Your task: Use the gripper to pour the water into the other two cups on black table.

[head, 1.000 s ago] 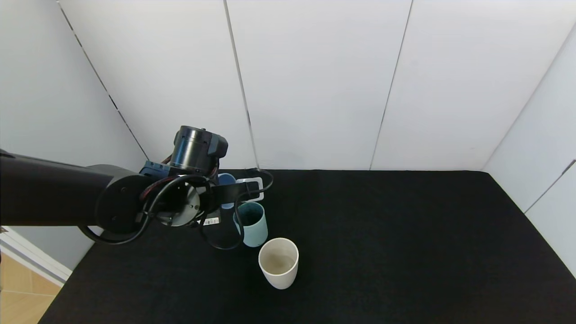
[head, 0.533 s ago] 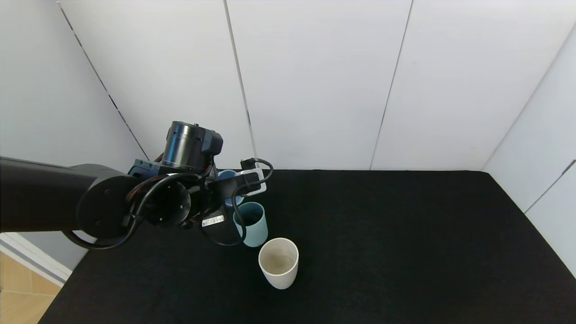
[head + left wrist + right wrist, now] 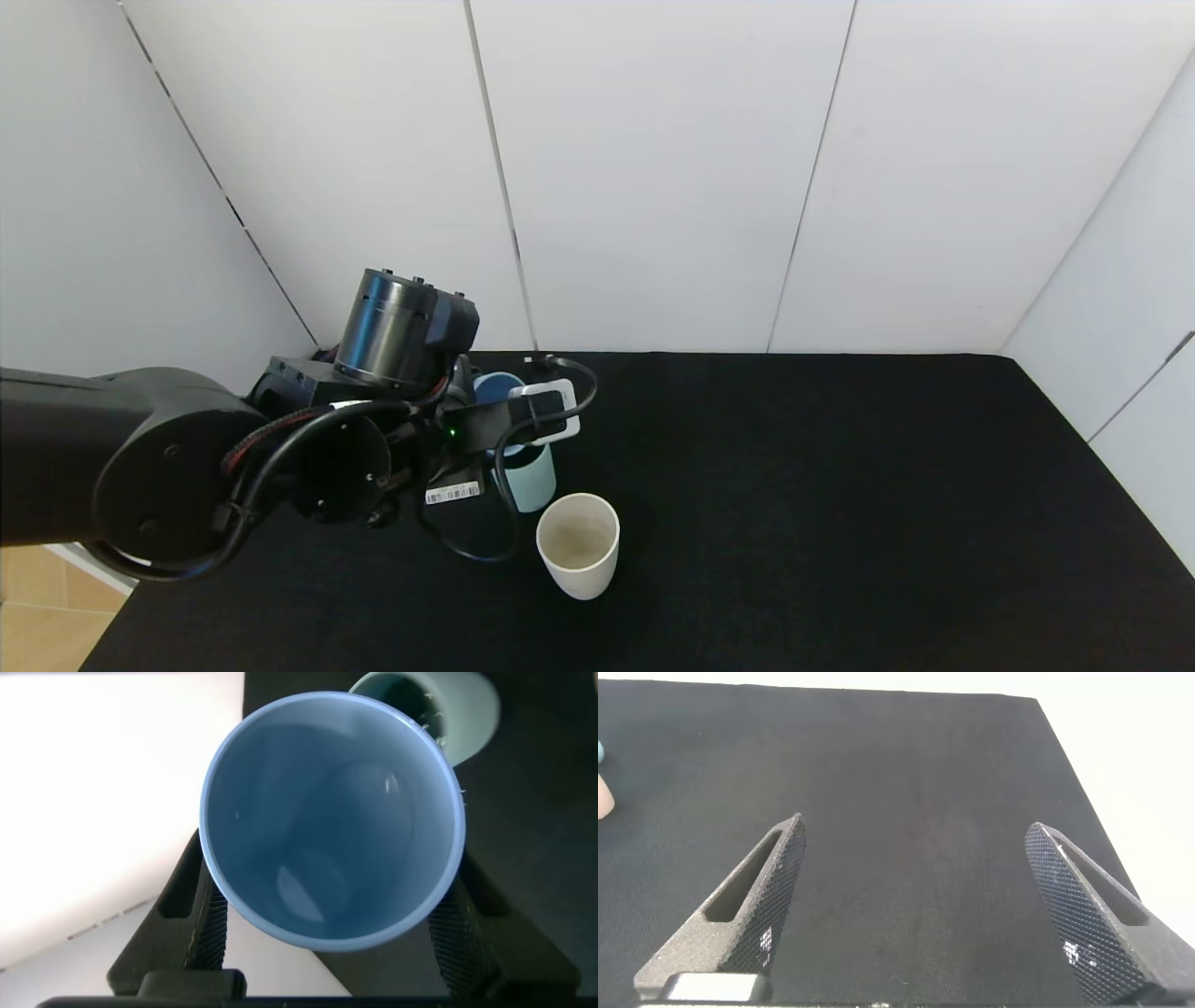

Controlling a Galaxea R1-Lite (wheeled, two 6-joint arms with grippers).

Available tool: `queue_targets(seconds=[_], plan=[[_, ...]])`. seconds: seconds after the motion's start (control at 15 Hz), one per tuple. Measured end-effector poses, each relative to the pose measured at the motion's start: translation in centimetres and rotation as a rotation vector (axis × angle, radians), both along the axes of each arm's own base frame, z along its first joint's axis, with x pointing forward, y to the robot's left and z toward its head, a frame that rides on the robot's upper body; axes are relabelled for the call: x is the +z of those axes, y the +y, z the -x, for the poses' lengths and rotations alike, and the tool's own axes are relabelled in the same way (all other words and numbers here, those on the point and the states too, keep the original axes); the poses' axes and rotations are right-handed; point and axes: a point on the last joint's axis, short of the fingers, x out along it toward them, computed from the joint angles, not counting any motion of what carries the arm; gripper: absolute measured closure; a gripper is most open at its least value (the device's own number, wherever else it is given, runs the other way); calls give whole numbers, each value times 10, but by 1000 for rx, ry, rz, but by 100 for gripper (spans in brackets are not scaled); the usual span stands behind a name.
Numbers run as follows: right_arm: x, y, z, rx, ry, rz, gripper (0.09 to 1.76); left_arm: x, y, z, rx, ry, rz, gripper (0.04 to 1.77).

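Note:
My left gripper (image 3: 485, 415) is shut on the light blue tumbler (image 3: 498, 385) and holds it just above and behind the teal-green cup (image 3: 534, 487). In the left wrist view the blue tumbler (image 3: 332, 821) fills the space between the black fingers (image 3: 207, 938). A little water lies inside it, and the teal cup's mouth (image 3: 420, 705) shows just past its rim. The cream-white cup (image 3: 578, 545) stands upright on the black table (image 3: 840, 513), in front of and right of the teal cup. My right gripper (image 3: 920, 859) is open and empty over bare table, out of the head view.
White wall panels (image 3: 653, 168) close the table's back and sides. The table's left edge (image 3: 131, 607) drops to a wooden floor. My left arm's cables (image 3: 467, 546) loop close beside the teal cup. The cream cup's edge (image 3: 603, 798) shows far off in the right wrist view.
My left arm has turned at the wrist and brought the blue tumbler to the right, closer to the teal cup. Both standing cups have not moved.

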Motion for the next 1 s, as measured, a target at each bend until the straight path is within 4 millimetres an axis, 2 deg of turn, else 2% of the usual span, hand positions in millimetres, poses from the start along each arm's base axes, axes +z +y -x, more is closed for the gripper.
queue_targets(seconds=[0.53,1.0], plan=[[0,0,0,1,0,0,14,-5,-30,32,-71,-10,-78,59],[0,0,0,0,0,0,14,-15,-46,53,-91,2,-200,59]])
